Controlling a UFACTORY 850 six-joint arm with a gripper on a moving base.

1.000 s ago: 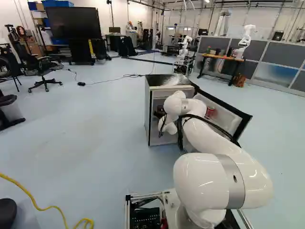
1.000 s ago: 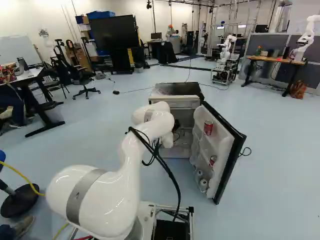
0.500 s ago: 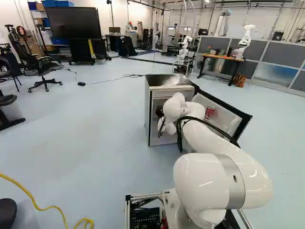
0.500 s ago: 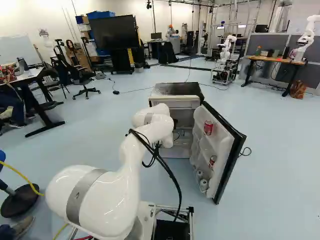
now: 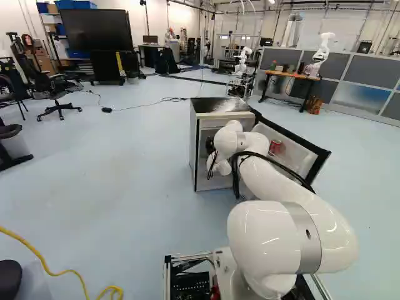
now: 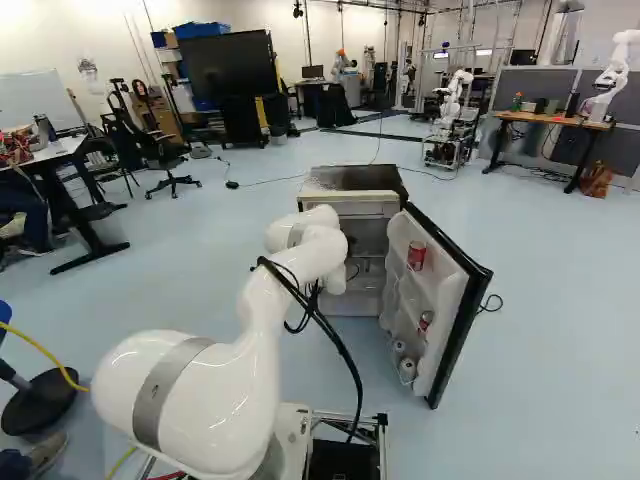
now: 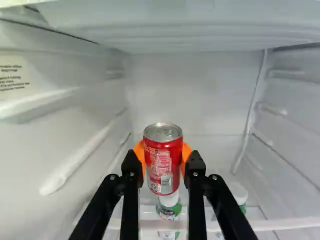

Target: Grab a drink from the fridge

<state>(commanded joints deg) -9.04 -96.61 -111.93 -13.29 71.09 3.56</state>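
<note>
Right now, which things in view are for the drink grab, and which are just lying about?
For the job:
- red can, held between the pads
- gripper
- fridge
- fridge door, open

Lying about:
- two red door cans, likely spare drinks
- white-capped bottles inside, likewise
- yellow cable
- office chair
- big screen

No text is legible. Dark print on the fridge wall [image 7: 20, 102] beside the gripper [image 5: 210, 145] and pale print on the can [image 7: 164, 162] between its fingers [image 7: 131, 187] are too small to read.
</note>
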